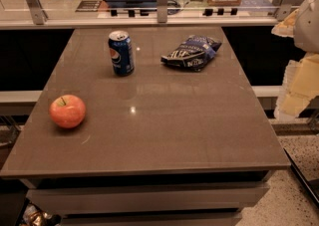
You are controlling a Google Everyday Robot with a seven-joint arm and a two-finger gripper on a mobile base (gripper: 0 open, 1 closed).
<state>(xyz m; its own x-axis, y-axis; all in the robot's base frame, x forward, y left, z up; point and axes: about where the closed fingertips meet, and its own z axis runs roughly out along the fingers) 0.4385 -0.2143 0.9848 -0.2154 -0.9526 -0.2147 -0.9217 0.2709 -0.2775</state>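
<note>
The gripper [301, 83] is seen raised beyond the right edge of the counter [164, 140]; whether it is clenched or released cannot be told. The chip bag [191, 53], lying nearest at the far right, is judged crinkly and would best be pinched at a raised fold, the soda can [121, 53] kept clear

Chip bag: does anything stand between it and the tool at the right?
Nothing visible does. The tool hangs past the table on the right; only tabletop lies between it and the chip bag. Pepsi can and apple sit farther left.
</note>
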